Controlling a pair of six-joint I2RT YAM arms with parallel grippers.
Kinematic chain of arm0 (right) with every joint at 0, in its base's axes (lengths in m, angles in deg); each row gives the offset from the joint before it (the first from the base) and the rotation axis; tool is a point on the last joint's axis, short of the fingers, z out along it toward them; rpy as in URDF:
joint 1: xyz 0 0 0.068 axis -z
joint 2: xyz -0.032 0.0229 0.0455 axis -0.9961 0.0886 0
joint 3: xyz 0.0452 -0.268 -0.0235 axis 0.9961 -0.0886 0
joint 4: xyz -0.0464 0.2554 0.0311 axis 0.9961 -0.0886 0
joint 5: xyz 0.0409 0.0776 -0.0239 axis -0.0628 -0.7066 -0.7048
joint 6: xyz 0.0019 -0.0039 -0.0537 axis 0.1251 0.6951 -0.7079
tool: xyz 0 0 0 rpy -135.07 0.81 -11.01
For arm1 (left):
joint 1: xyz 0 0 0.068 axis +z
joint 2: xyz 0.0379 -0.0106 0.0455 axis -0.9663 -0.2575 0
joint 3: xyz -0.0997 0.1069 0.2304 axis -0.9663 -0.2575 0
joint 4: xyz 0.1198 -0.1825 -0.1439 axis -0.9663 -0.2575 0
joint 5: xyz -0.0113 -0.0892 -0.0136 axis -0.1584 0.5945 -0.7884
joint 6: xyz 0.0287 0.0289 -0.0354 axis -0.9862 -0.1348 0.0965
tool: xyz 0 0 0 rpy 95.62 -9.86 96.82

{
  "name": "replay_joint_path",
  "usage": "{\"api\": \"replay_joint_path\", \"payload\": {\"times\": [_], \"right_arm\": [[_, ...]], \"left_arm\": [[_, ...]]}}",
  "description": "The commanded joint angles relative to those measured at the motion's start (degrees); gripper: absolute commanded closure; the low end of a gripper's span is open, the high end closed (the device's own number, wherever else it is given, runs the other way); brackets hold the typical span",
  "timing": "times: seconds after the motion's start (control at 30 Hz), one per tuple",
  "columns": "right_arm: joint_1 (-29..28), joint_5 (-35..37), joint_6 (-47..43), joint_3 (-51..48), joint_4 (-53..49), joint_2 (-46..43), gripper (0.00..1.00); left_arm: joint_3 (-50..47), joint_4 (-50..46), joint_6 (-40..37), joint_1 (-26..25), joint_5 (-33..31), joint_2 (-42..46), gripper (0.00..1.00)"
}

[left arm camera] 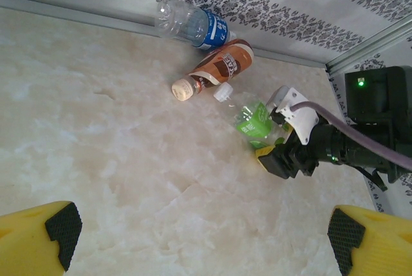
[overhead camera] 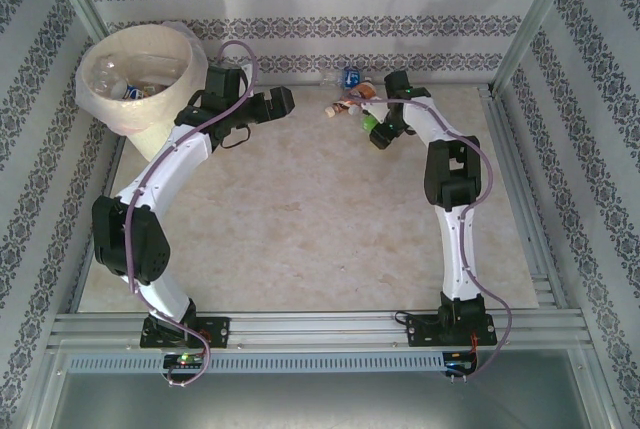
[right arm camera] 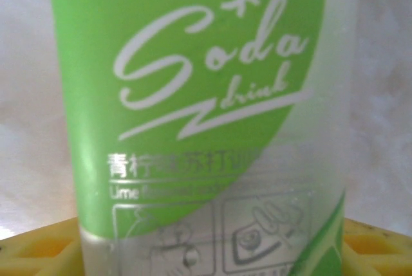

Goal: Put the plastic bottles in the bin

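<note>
- Our right hand (left arm camera: 265, 152) clamps the green bottle (right arm camera: 193, 96), 1 o'clock on the counter (overhead camera: 320, 239).
- Our left hand (left arm camera: 199, 237) gapes wide at the bin's (overhead camera: 135, 121) 3 o'clock.

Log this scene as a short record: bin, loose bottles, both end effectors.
bin: bin at the far-left corner, with bottles inside
loose bottles: three on the table by the far wall
bottle 1: blue-label bottle, lying against the wall
bottle 2: brown-label bottle, lying
bottle 3: green-label bottle
left end effector: open, empty
right end effector: fingers against both sides of the green-label bottle
</note>
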Motion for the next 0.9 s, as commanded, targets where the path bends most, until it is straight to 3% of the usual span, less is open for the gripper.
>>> {"api": "replay_joint_path", "payload": {"times": [0.0, 0.23, 0.47, 0.87], "right_arm": [[-1.72, -0.48, 0.37, -4.64, 3.0, -3.73, 0.39], [-3.54, -5.25, 7.92, -16.86, 10.6, -13.68, 0.5], [-7.03, -1.69, 19.99, -30.06, 20.33, -24.2, 0.52], [-11.11, -14.86, 37.72, -49.38, 34.28, -40.26, 0.54]], "left_arm": [[-0.79, 2.13, -0.73, -0.33, -0.81, 1.41, 0.0], [-1.88, 3.74, -0.23, -0.3, 2.3, 0.68, 0.0], [-5.39, 10.27, 3.0, -0.29, 7.67, -0.3, 0.0], [-7.41, 15.32, 8.2, -0.75, 15.52, -3.55, 0.0]]}}
